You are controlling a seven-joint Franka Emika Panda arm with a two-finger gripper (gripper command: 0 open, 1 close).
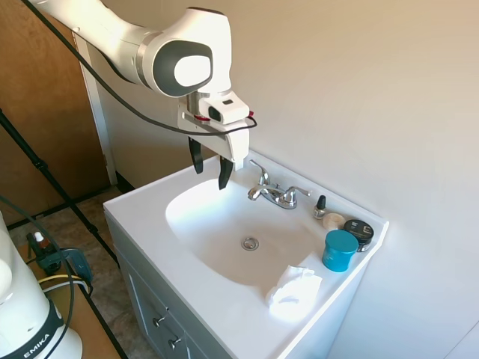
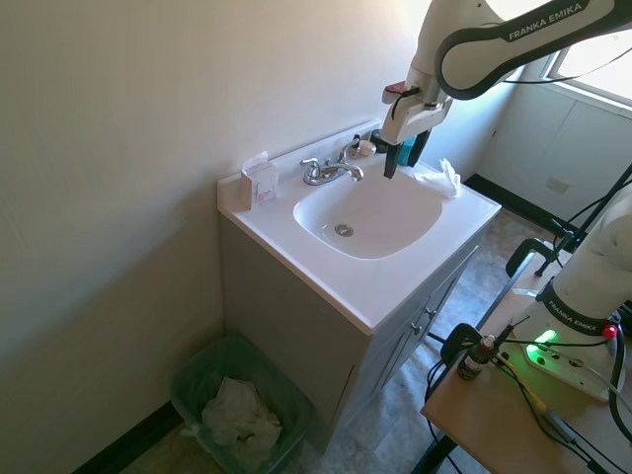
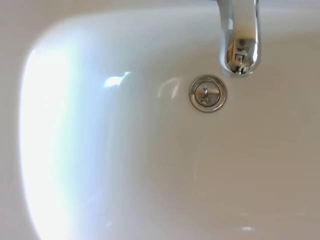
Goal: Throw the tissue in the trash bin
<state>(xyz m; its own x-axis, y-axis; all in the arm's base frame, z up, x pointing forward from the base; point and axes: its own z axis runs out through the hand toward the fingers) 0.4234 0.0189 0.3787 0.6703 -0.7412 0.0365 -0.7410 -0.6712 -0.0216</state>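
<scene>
Now we see our fingers (image 1: 210, 171) spread and empty above the sink (image 1: 217, 217), the drain (image 1: 250, 243) below them. Well beyond them, the tissue (image 1: 293, 292) lies on the bench corner, beside the teal cup (image 1: 340, 250).

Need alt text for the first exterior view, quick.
The open gripper hangs empty above the white sink, left of the faucet. The crumpled tissue lies untouched on the counter's front right corner, beside a teal cup.
</scene>
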